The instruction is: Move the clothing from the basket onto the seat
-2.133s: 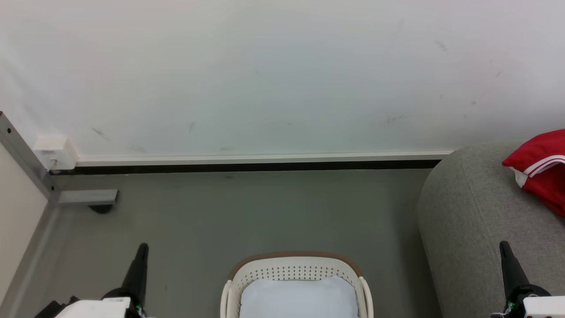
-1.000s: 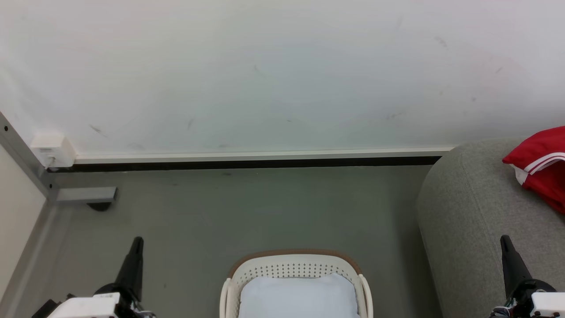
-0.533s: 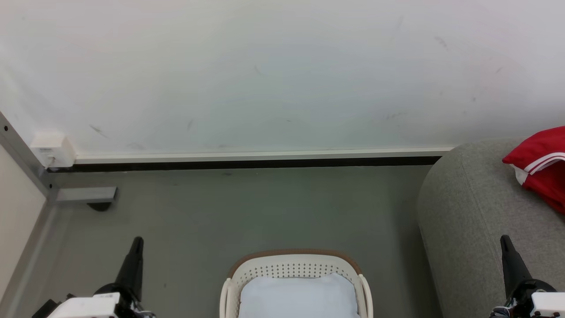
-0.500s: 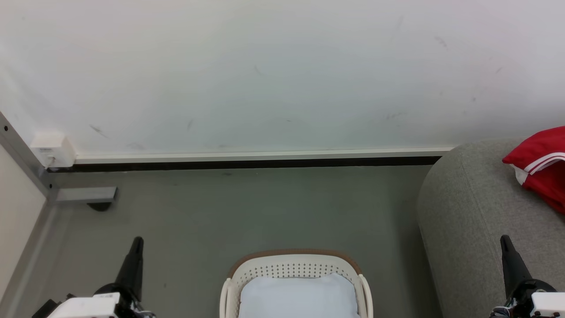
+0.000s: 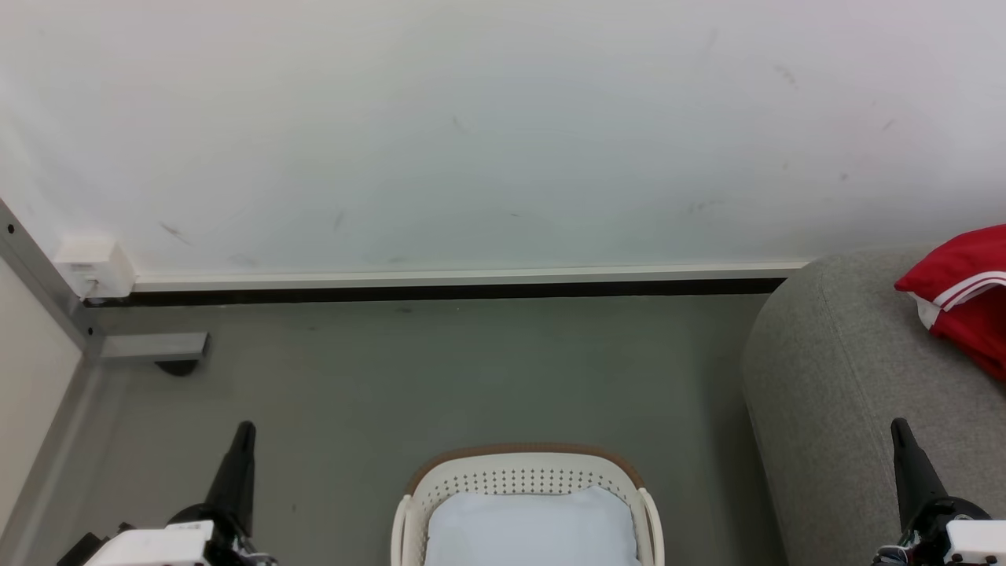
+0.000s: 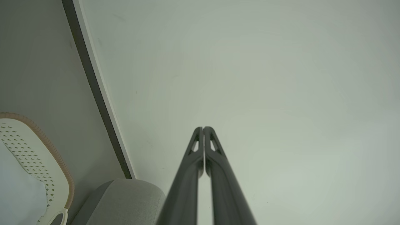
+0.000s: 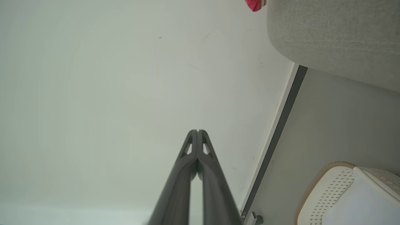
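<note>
The scene is unchanged from a second ago. Your left gripper point(image 5: 245, 432) and right gripper point(image 5: 899, 428) rest low, fingers pressed together, holding nothing. The red clothing point(image 5: 963, 295) lies on the grey seat point(image 5: 833, 377). The basket point(image 5: 523, 453) holds a pale pad point(image 5: 530, 531). The task looks finished.

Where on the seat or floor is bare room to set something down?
The seat is bare between its rounded left edge and the clothing; the floor, between skirting, basket and seat. Crowded: the basket, where a pale pad lies.
</note>
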